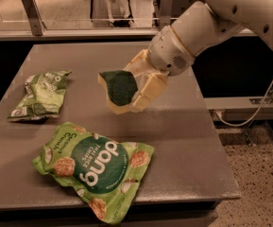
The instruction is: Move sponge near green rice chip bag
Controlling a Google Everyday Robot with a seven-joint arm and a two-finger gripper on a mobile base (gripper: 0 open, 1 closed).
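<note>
The sponge, dark green on top with a pale yellow base, is held tilted in the air above the middle of the grey table. My gripper is shut on the sponge, its cream fingers clamped on the sponge's right side, and the white arm reaches in from the upper right. The green rice chip bag, light green with a dark green "dang" circle, lies flat near the table's front edge, below and a little left of the sponge.
A smaller green-and-white snack bag lies crumpled at the table's left side. The table's right edge drops to a speckled floor with a white cable. A metal rail and frame run behind the table.
</note>
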